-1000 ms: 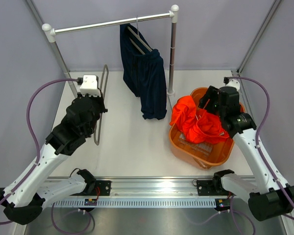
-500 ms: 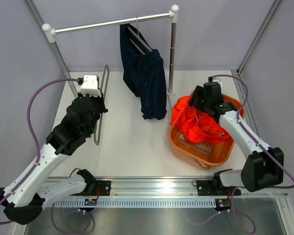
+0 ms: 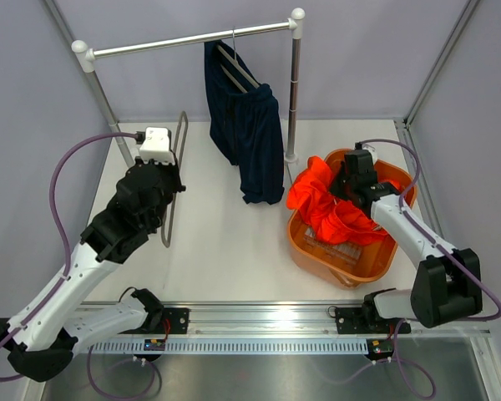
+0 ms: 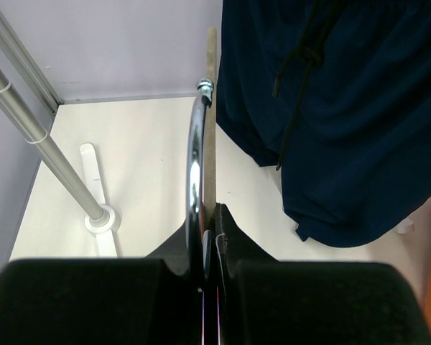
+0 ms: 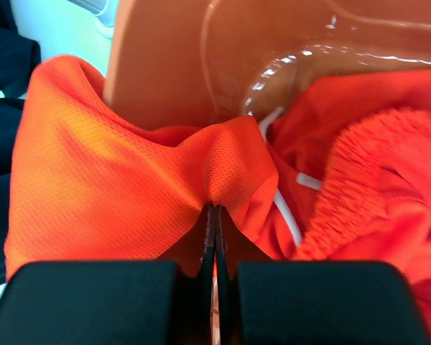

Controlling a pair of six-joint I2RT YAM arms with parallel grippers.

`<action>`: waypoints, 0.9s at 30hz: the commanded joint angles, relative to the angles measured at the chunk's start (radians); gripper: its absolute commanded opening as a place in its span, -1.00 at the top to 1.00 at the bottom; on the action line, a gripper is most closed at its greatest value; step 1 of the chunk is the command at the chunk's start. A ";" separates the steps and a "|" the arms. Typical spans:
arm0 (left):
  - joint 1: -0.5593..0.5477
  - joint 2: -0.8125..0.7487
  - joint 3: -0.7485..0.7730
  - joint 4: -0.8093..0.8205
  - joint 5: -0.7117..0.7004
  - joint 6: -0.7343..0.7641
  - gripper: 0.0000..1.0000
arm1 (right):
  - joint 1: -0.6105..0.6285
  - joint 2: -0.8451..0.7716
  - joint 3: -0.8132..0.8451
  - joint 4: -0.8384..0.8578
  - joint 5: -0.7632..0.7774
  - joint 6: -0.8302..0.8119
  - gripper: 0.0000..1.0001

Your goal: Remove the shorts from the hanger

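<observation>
White table, orange basket at right, clothes rack standing at back

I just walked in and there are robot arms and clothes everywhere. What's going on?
The left pincer is shut on a bare hanger, held off to the side. The right pincer is pinching a fold of the orange shorts that lie in the orange basket. The navy shorts hang on the rail, and neither arm touches them.

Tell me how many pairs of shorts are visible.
2. Dark navy fabric shorts hang on the metal rail; bright orange mesh shorts lie in the round orange plastic basket, pinched by the right gripper. Others may hide underneath.
</observation>
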State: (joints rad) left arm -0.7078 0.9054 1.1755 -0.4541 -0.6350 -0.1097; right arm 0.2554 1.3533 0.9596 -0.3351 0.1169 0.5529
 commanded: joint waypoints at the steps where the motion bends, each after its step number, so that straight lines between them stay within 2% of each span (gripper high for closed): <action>1: 0.001 0.004 0.003 0.063 0.014 0.002 1.00 | -0.011 -0.086 -0.021 -0.007 0.081 0.021 1.00; 9: 0.001 0.041 0.033 0.034 0.003 -0.004 1.00 | -0.137 -0.287 -0.117 -0.065 0.116 0.018 1.00; 18: 0.021 0.128 0.170 -0.069 -0.009 -0.022 1.00 | -0.171 -0.456 -0.099 -0.149 0.158 0.005 1.00; 25: 0.166 0.199 0.277 -0.133 0.159 -0.065 1.00 | -0.174 -0.576 -0.049 -0.215 0.222 -0.013 1.00; 27: 0.211 0.216 0.314 -0.150 0.259 -0.076 1.00 | -0.173 -0.592 -0.032 -0.229 0.222 -0.016 0.99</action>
State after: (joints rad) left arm -0.5499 1.1053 1.4105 -0.5999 -0.5201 -0.1532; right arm 0.0902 0.7822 0.8719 -0.5423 0.2871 0.5533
